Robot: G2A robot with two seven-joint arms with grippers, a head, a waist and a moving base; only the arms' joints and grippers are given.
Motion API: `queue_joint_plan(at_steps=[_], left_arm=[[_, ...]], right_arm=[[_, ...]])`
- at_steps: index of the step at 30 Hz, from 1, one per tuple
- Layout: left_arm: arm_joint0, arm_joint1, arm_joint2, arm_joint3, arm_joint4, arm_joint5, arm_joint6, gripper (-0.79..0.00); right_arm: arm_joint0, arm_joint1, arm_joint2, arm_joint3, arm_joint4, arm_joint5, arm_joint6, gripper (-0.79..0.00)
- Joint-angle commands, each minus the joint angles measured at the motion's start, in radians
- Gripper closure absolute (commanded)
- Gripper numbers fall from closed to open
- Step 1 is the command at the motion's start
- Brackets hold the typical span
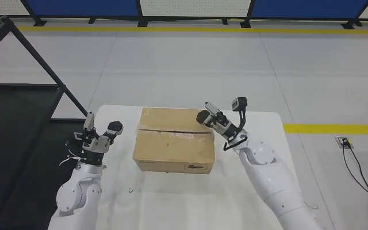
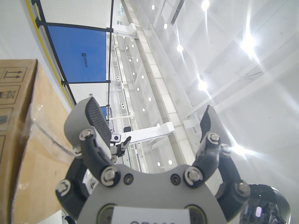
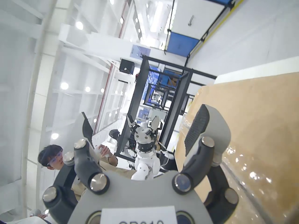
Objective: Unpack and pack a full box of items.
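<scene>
Cardboard box (image 1: 175,141): closed, its top flaps sealed with clear tape along the seam. I see it sitting in the middle of the white counter (image 1: 167,198), between my two arms.
Left gripper (image 1: 102,127): I have it at the counter's left edge, well apart from the box and pointing upward. In the left wrist view its fingers (image 2: 98,120) are spread wide, with nothing between them.
Right gripper (image 1: 225,109): from the top view I place it raised by the box's far right corner. In the right wrist view its fingers (image 3: 196,127) are spread just as wide and hold nothing. One pad lies close to the taped top, but I cannot tell whether it touches.
Box side: the face turned toward my left arm carries printed handling symbols, and the tape wraps down over that edge.
</scene>
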Motion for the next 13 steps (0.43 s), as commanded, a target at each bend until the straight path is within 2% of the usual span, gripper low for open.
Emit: queue_joint_plan(at_steps=[1, 8, 11, 13], left_arm=[[-0.013, 0.001, 0.000, 0.009, 0.004, 0.002, 0.002, -0.785], [-0.043, 0.003, -0.008, 0.029, 0.001, 0.013, 0.000, -0.785], [-0.043, 0.003, -0.008, 0.029, 0.001, 0.013, 0.000, -0.785], [-0.043, 0.003, -0.008, 0.029, 0.001, 0.013, 0.000, -0.785]], right_arm=[[-0.100, 0.019, 0.066, -0.108, -0.016, -0.017, -0.045, -0.785], [-0.358, 0.052, 0.222, -0.380, -0.076, -0.035, -0.225, -0.785], [-0.431, 0.055, 0.256, -0.443, -0.097, -0.032, -0.310, -0.785], [-0.443, 0.055, 0.261, -0.452, -0.094, -0.029, -0.322, -0.785]])
